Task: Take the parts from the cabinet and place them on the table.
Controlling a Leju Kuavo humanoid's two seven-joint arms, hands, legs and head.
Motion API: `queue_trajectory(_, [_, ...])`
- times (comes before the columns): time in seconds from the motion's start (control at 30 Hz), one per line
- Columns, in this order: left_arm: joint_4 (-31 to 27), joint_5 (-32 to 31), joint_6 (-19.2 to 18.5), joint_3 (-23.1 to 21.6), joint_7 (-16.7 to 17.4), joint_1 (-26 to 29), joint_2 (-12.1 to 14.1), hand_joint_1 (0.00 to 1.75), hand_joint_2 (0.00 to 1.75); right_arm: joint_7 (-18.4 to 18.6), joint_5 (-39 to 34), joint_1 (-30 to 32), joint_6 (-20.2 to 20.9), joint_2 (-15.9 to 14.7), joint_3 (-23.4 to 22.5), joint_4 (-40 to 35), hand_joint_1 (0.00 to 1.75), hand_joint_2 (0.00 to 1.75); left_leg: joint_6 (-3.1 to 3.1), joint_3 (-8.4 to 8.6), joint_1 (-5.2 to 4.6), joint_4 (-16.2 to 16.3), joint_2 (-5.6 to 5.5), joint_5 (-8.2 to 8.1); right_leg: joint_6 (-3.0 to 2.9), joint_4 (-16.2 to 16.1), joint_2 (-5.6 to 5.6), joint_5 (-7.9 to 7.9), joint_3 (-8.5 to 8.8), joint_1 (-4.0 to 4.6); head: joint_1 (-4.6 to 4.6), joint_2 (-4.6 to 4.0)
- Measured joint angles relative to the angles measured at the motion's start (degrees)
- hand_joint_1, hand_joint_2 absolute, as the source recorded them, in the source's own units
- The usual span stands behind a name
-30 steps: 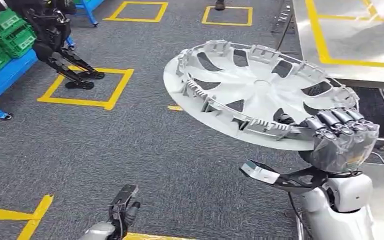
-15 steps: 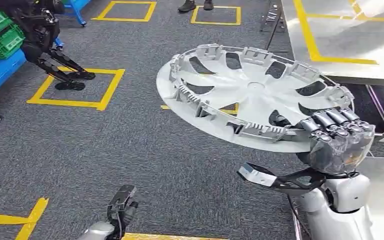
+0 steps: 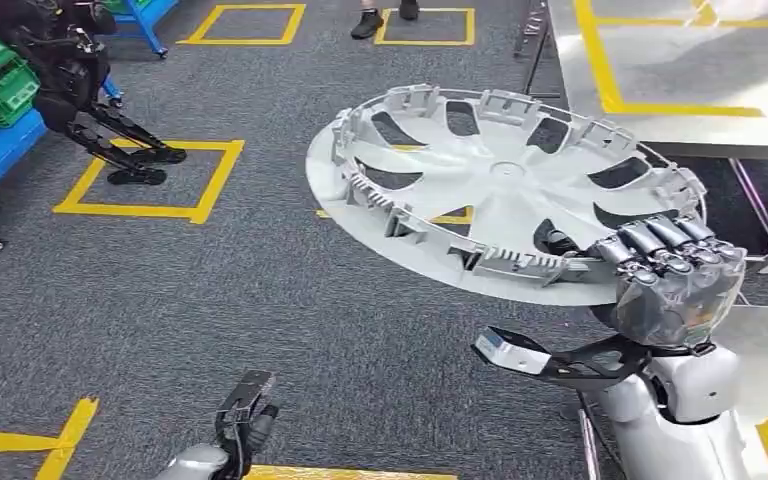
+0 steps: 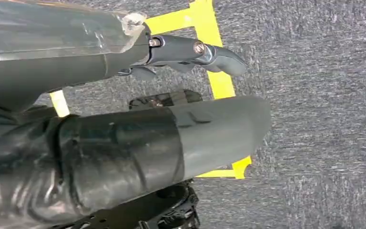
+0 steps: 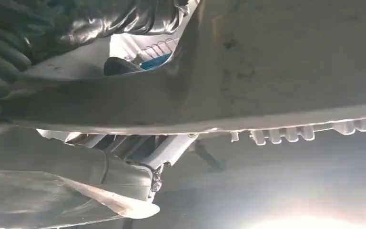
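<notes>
Head view set high, aimed forward and down over carpet floor (image 3: 260,300). Left wrist view held close behind left hand (image 4: 124,157), floor shared. Right wrist view pressed under wheel cover (image 5: 276,62), shared with head view.

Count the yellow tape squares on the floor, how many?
3 full squares: one under the dark robot's feet, one at top left, one by a person's shoes. More tape pieces are partly hidden or cut off.
</notes>
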Motion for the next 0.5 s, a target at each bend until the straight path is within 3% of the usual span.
queue_trajectory(0.03, [0.0,0.0,0.2,0.0,0.0,0.0,0.0,0.0,0.0,0.0,0.0,0.0,0.0,0.0,0.0,0.0,1.75,1.75,-0.33,-0.01,0.05,0.0,0.0,-0.03,0.0,0.0,0.0,0.0,-0.01,0.02,0.0,0.0])
queue_trajectory(0.33, [0.0,-0.1,0.8,0.0,0.0,0.1,0.0,0.0,0.0,-1.6,0.0,0.0,0.0,0.0,0.0,0.0,1.75,1.75,-0.36,-0.16,-0.17,0.2,0.0,0.0,0.02,0.0,-0.03,0.12,0.0,-0.19,0.02,0.0])
queue_trajectory(0.5, [0.0,-0.1,0.8,0.0,-0.1,0.2,0.1,0.0,0.0,-2.1,0.0,0.1,0.0,0.1,0.0,0.0,1.75,1.75,0.34,-0.53,-0.37,1.0,0.0,-0.35,0.45,0.0,-0.03,0.36,-0.05,-0.47,-0.04,0.0])
